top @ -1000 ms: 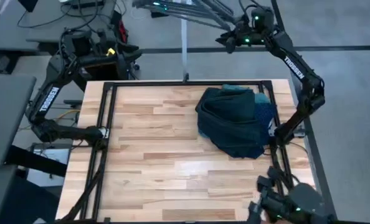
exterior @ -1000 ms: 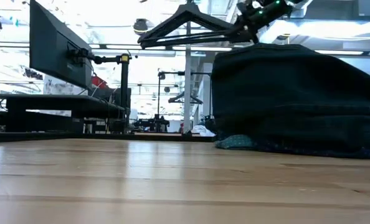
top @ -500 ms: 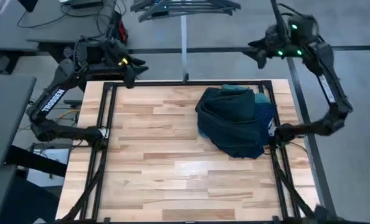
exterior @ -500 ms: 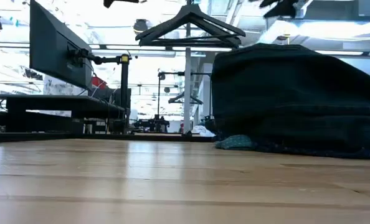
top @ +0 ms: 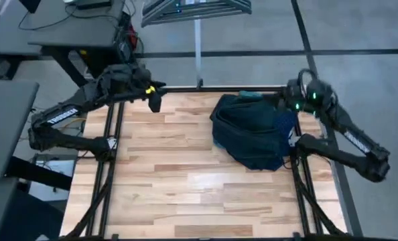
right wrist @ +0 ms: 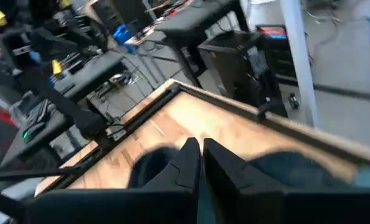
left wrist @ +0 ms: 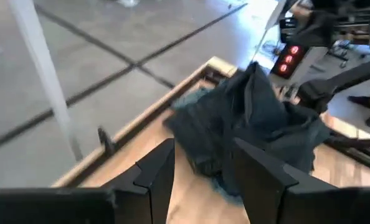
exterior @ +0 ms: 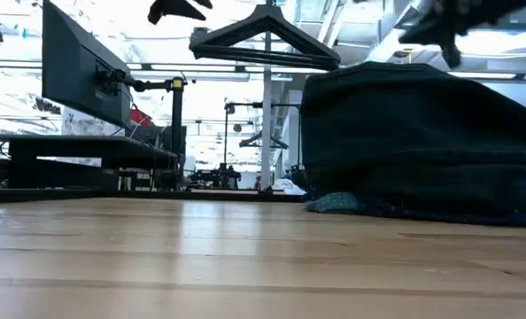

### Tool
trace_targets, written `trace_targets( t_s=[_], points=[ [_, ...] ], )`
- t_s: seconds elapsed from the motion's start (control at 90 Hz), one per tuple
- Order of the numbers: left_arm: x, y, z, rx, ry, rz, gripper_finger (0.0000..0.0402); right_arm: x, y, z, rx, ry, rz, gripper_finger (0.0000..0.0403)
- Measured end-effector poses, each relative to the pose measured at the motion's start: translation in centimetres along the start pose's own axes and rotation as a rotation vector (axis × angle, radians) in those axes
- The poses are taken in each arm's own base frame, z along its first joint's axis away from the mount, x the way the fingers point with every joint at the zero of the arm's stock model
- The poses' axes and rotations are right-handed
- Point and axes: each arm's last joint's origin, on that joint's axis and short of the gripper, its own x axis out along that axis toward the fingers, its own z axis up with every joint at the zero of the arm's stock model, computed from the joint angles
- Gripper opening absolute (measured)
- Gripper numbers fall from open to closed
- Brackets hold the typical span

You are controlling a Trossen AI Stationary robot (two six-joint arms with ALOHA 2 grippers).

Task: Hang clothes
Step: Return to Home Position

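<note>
The clothes lie in one heap [top: 251, 130] on the far right part of the wooden table. Dark charcoal jeans [exterior: 422, 133] are on top. A teal-green shirt [top: 252, 97] peeks out at the heap's far edge, and a bluish garment [top: 286, 124] shows at its right. My right gripper [top: 281, 104] hovers shut just above the heap's far right corner, its fingers [right wrist: 186, 160] close together. My left gripper [top: 155, 102] is open in the air over the table's far left, with the heap [left wrist: 250, 124] ahead of it. Neither gripper touches anything.
Black hangers [exterior: 263, 40] hang on a rack with a white pole [top: 197, 47] beyond the table's far edge. A black metal frame [top: 115, 134] runs around the tabletop. Bare wood [top: 165, 174] fills the left and near parts. Desks and monitors stand to the far left.
My right gripper has left the hanger on the rack, swung right and come down toward the near side to just above the heap. The hanger stays hanging on the rack. My left gripper has moved from beyond the far left edge in over the table, toward the heap.
</note>
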Motion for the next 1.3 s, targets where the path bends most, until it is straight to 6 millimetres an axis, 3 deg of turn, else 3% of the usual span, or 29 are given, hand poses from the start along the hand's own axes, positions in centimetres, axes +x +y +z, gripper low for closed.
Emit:
trace_targets(
  t_s=[0.189, 0.322, 0.456, 0.656, 0.833, 0.978, 1.222, 1.3],
  points=[
    [0.3, -0.6, -0.4, -0.093, 0.027, -0.018, 0.0139, -3.1, -1.3, -4.5, 0.113, -0.160, -0.032, 0.0037],
    [0.4, -0.8, -0.2, -0.098, 0.013, -0.028, 0.0139, -4.0, -2.2, -6.7, 0.117, -0.231, 0.008, 0.0038],
    [0.6, -0.8, -0.3, -0.084, 0.019, -0.026, 0.0139, -2.3, -3.5, -8.7, 0.108, -0.191, -0.018, 0.0038],
    [0.5, -1.2, -0.6, -0.019, 0.043, -0.044, 0.0139, 0.0, -4.7, -10.4, -0.026, -0.285, 0.031, 0.0038],
    [0.3, -1.3, -1.6, -0.007, 0.135, -0.034, 0.0139, 1.5, -6.2, -13.4, -0.067, -0.181, 0.005, 0.0038],
    [0.3, -1.5, -2.0, -0.008, 0.167, -0.037, 0.0139, 1.8, -5.5, -13.9, -0.074, -0.173, 0.100, 0.0038],
    [0.3, -1.8, -1.7, 0.063, 0.132, -0.059, 0.0139, 1.2, -2.7, -15.2, -0.098, -0.054, 0.395, 0.0038],
    [0.3, -1.8, -1.7, 0.073, 0.131, -0.060, 0.0139, 1.0, -2.3, -15.7, -0.106, -0.041, 0.406, 0.0038]
  ],
)
